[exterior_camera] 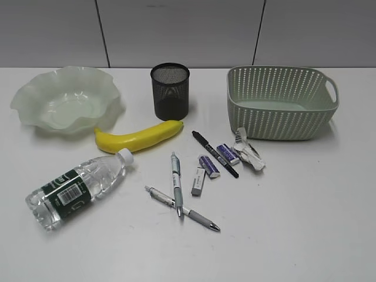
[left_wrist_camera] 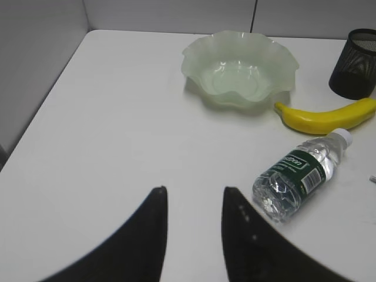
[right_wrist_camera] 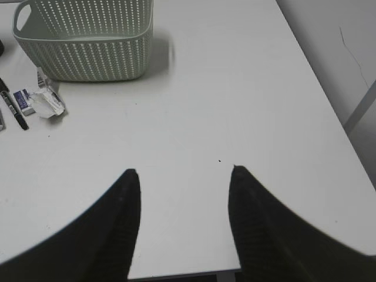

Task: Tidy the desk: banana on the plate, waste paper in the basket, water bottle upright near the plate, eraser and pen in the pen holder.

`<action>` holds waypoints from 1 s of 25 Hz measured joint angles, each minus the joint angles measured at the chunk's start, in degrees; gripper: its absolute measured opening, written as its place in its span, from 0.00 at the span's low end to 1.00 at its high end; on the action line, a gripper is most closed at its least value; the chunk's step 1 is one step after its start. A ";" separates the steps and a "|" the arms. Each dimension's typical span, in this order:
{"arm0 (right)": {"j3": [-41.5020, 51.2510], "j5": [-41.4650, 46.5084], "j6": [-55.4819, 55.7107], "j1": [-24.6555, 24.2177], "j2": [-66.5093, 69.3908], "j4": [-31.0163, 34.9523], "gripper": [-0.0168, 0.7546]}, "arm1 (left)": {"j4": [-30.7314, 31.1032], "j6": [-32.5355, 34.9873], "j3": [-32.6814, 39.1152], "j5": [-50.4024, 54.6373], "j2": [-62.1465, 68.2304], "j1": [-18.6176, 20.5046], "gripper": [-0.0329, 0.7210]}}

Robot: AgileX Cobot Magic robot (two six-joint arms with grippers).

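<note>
Yellow banana beside pale-green wavy plate; black mesh holder; pale-green perforated basket; bottle with dark-green barcoded label.

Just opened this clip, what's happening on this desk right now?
Nothing is being handled yet. Both grippers, left and right, hang open and empty over bare desk. The banana lies beside the plate, the bottle is on its side, and the pens, erasers and waste paper are scattered in front of the holder and basket.
</note>
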 joint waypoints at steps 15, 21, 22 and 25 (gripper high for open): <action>0.00 0.00 -0.06 0.00 0.00 0.00 0.53 | 0.00 0.00 0.00 0.00 0.00 0.00 0.36; 0.00 0.00 -0.06 0.00 0.00 0.00 0.53 | -0.43 0.00 0.00 0.00 0.00 0.00 0.36; 0.00 0.00 -0.06 0.00 0.00 0.00 0.53 | -0.85 0.00 -0.07 -0.14 0.00 0.00 0.36; 0.00 0.00 -0.06 0.00 0.00 0.00 0.53 | -2.71 0.05 -1.13 -4.92 1.96 0.00 0.36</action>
